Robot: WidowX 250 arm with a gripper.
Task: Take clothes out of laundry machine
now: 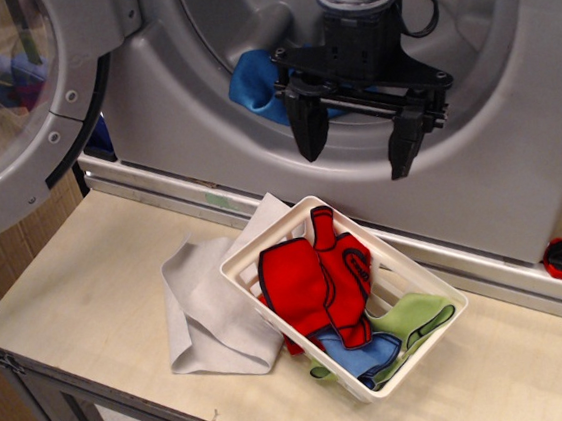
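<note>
Blue cloth lies bunched inside the washer, resting on the lower left of the drum just behind the mouth's rim. Only part of it shows; the rest is hidden behind the gripper, so its full spread cannot be told. It looks soft and limp, with rounded folds and no stiff edge, so I judge it light, easy to crumple and likely to drape and trail when lifted. It should not be fragile. It may slide a little on the smooth grey drum wall, which would let a shallow pinch push it away instead of catching it.

The gripper hangs in front of the drum mouth with its two dark fingers spread wide and nothing between them. It is apart from the cloth, to the right of and in front of the visible fold.

The best hold, as I judge it, is the raised hump of the bunch nearest the rim, where several layers stack up; pinching there should gather enough fabric to keep a grip. A trailing corner could catch on the rim as the piece comes out.

Below, on the table, a white basket already holds red, blue-edged and green pieces, beside a grey cloth. The door stands swung open at left.
</note>
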